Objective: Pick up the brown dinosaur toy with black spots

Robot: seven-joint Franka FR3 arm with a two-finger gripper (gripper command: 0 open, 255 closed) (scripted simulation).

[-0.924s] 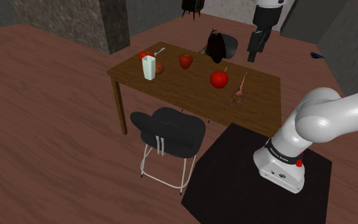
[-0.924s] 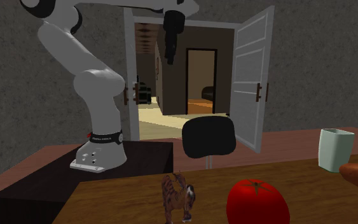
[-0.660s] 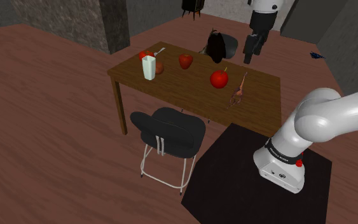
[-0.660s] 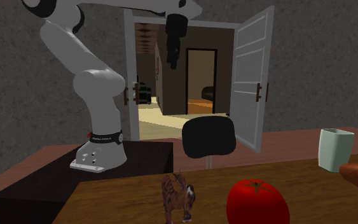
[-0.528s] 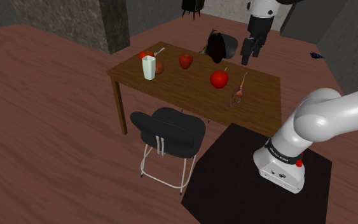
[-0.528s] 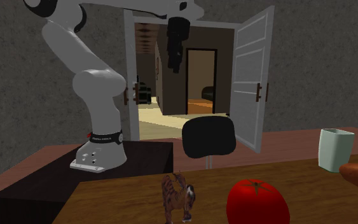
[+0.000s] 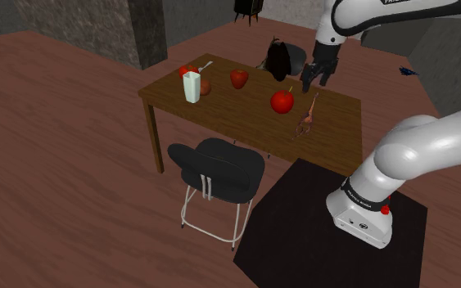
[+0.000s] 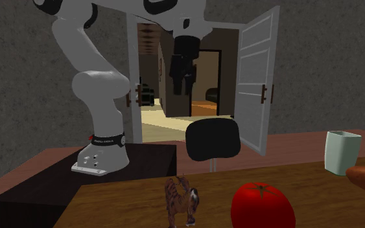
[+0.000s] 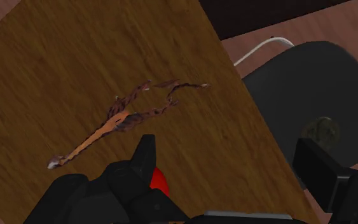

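The brown dinosaur toy (image 7: pixel 307 121) stands close to the surface's (image 7: pixel 228 110) near edge in the shoulder view, with a red tomato (image 7: pixel 282 101) near it. Beyond, the tool (image 7: pixel 313 80) hangs spread above. A misaligned descent could perhaps knock the slender toy over the edge.

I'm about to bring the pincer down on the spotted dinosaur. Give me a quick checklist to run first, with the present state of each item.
1. Pincer open: ok, the fingers stand apart in the wrist view.
2. Dinosaur toy in sight: ok, it is on the table with nothing on it.
3. Toy centred between the fingers: not ok, it sits ahead of one finger, off the middle of the gap.
4. Pincer at grasp height: not ok, it hangs well above the tabletop in the second exterior view.
5. Red tomato clear of the toy: ok, they stand apart.
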